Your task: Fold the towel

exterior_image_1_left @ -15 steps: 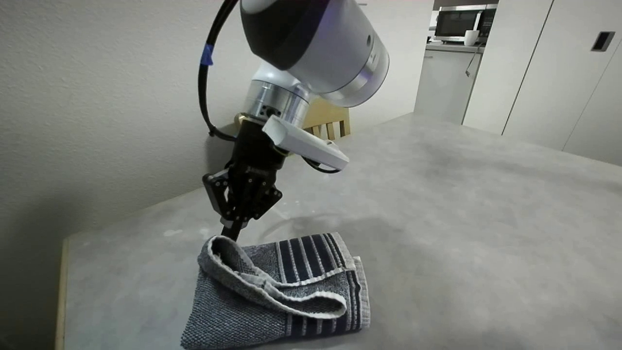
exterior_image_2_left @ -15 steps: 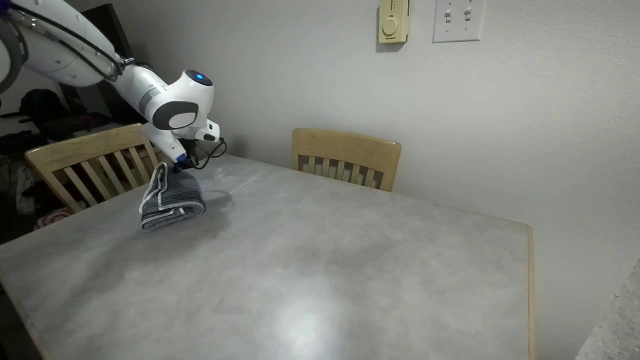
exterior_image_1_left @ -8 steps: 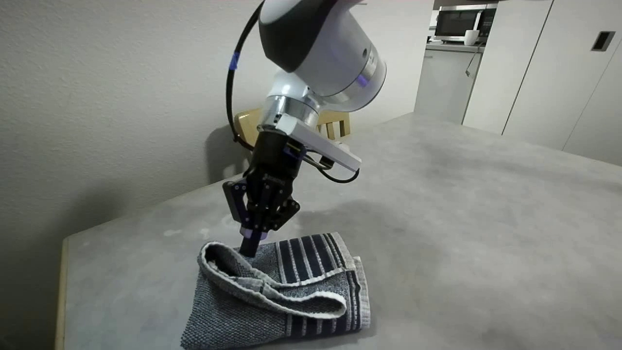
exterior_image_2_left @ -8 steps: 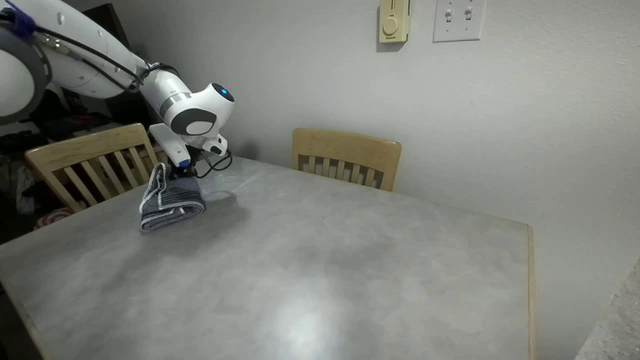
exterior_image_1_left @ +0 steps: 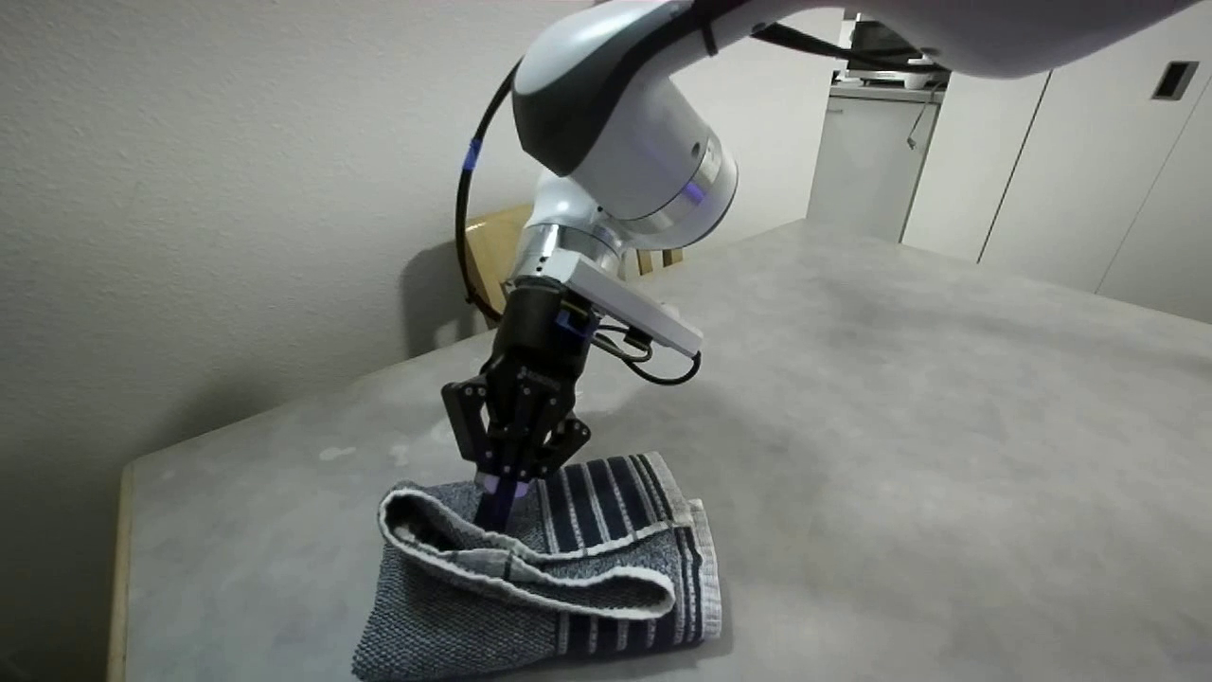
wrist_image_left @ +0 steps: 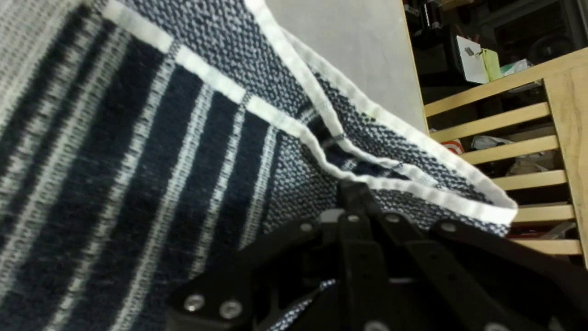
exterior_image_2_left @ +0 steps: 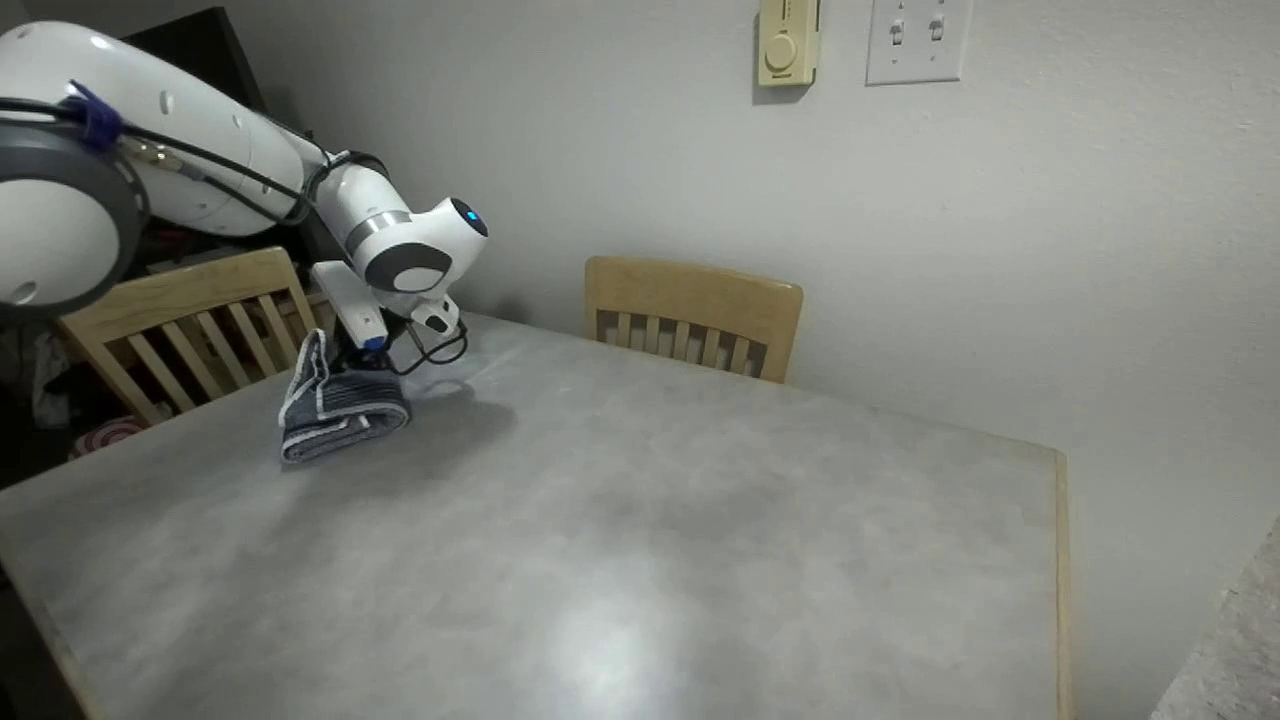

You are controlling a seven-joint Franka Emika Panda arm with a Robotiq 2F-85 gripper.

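1. Worktop (exterior_image_2_left: 700, 500): grey, carrying the towel (exterior_image_1_left: 530, 573) near one edge.
2. Arm (exterior_image_2_left: 220, 125): angled down over the towel in both exterior views.
3. Chair (exterior_image_2_left: 190, 292): slatted wood, just past that edge in an exterior view.
4. Towel: blue-grey, folded on the worktop, striped band, white edging, one flap looped up loosely.
5. Tool (exterior_image_1_left: 493, 516): fingers fully together, tilted, tips partly hidden by the raised flap. Wrist view puts them right at the white edging; can't tell if they're pressing on cloth.
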